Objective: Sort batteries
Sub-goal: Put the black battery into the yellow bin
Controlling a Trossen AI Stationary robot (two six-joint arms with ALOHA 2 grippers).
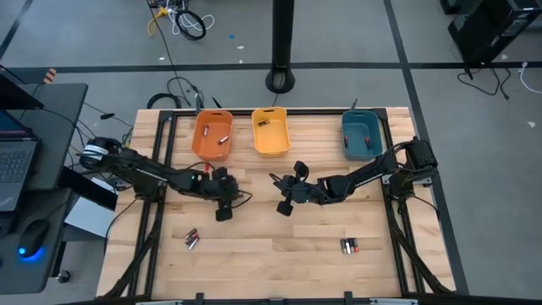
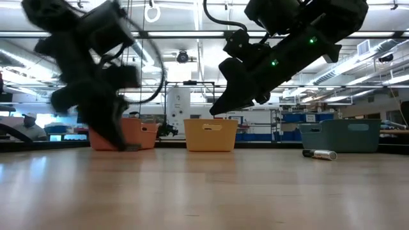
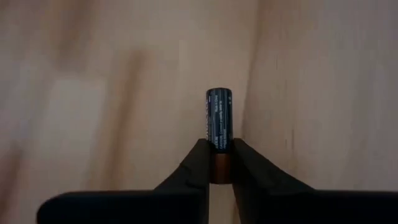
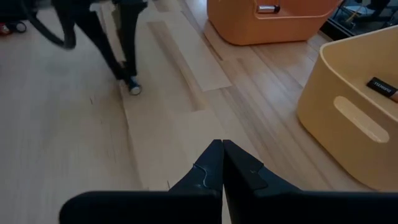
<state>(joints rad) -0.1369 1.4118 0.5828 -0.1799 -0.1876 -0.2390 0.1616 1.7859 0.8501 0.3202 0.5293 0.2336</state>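
Note:
My left gripper [image 1: 224,212] stands left of the table's middle, low over the wood, shut on a dark battery [image 3: 219,118] with a copper end. The right wrist view shows that gripper [image 4: 127,79] down at the table with the battery's tip [image 4: 135,89] below it. My right gripper [image 1: 285,206] hangs shut and empty at the table's middle, above the wood [image 2: 220,105]. Loose batteries lie on their sides near the front left [image 1: 192,240] and front right [image 1: 350,246]. More batteries lie in the orange bin [image 1: 212,135] and the yellow bin [image 1: 271,131]. My left gripper pinches the battery's copper end [image 3: 219,171] between its two fingertips. The fingers slant steeply down from above across the battery, which lies about level and sticks out sideways from them. Its free end [image 4: 135,89] is at the wood; whether it rests there I cannot tell.
Three bins stand in a row along the far edge: orange, yellow and a teal bin [image 1: 362,135]. A black post base [image 1: 280,80] stands beyond the table. Wood with loose batteries on it lies between the grippers and the near edge.

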